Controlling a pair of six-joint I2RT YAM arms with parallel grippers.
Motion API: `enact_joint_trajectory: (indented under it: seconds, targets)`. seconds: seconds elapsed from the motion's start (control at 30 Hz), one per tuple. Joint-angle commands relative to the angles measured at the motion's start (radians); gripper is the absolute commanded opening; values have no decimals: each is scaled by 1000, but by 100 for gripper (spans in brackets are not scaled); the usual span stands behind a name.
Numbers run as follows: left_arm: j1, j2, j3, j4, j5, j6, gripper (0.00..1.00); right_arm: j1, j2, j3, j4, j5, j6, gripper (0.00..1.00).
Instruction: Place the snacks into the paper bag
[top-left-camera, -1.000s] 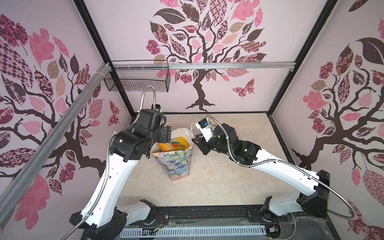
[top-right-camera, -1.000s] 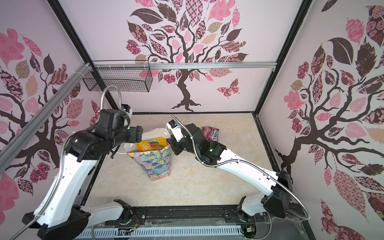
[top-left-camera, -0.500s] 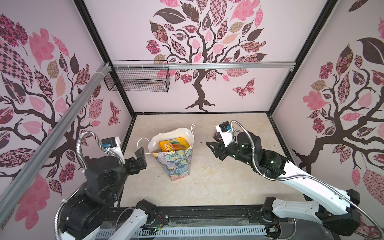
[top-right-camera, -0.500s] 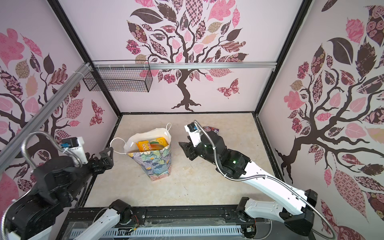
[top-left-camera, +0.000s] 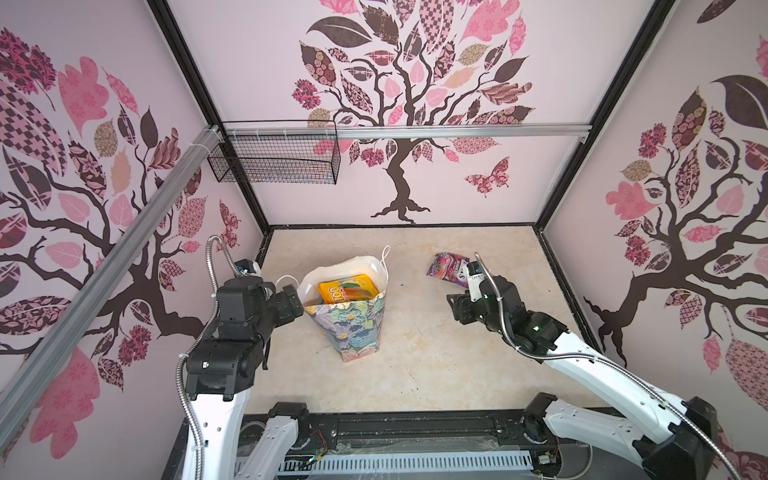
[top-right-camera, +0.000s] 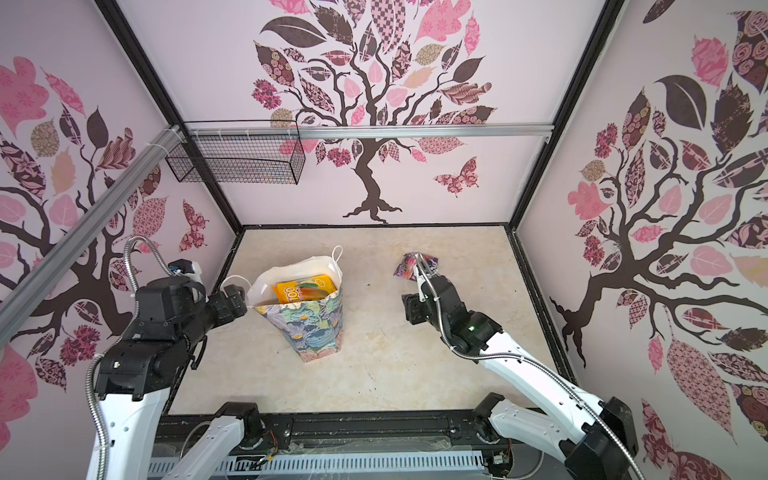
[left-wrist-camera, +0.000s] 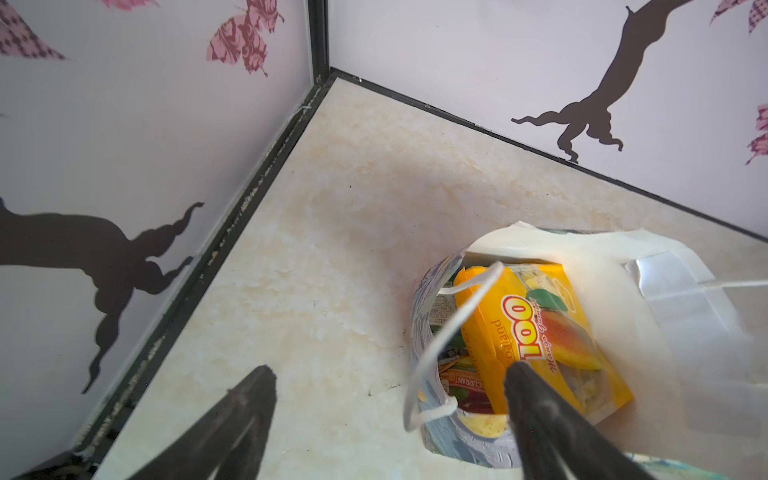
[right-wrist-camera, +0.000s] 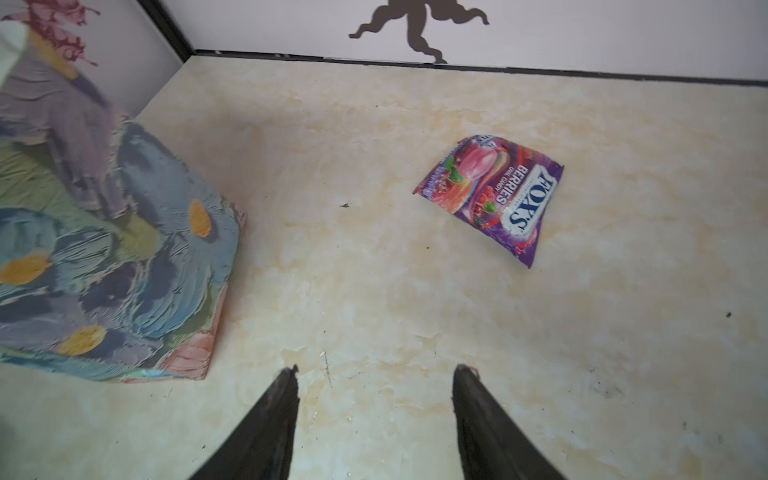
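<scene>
Left one purple pouch (right-wrist-camera: 494, 195) flat on the floor (right-wrist-camera: 374, 270), 2 o'clock from the bag (top-left-camera: 357, 332).
Looked light, limp and slick; judged best pinched at a raised crimped edge. Showed orange pouch (left-wrist-camera: 540, 332) among others inside bag. Had right gripper (right-wrist-camera: 378, 368) open, empty, at 6 o'clock of purple pouch; left gripper (left-wrist-camera: 388, 370) open at bag's 9 o'clock rim, gripping nothing.

Open floor (right-wrist-camera: 374, 299) around purple pouch (right-wrist-camera: 494, 199), bag (right-wrist-camera: 104, 249) aside
</scene>
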Motion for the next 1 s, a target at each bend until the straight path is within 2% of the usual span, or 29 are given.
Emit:
enact_joint_trajectory:
  seconds: [0.0,0.1,0.2,0.3,0.53,0.7,0.97]
  targets:
    - [90,20,-46,72,217,37,82,-50,28,6,65,-54,12,61]
    - [98,-7,-81,169,305,30,78,-62,114,37,63,-16,-19,64]
    - [98,-30,-126,265,366,5,73,-115,224,74,88,-30,-7,68]
    - [98,-28,-132,280,355,19,67,-163,326,118,137,-34,-12,70]
    - [97,-50,-167,310,354,25,62,-212,560,307,151,-12,-53,78]
    - [98,-58,-171,317,370,24,60,-236,757,516,112,-9,-109,85]
    - [97,-61,-187,331,382,40,48,-323,1002,769,62,-96,-104,88]
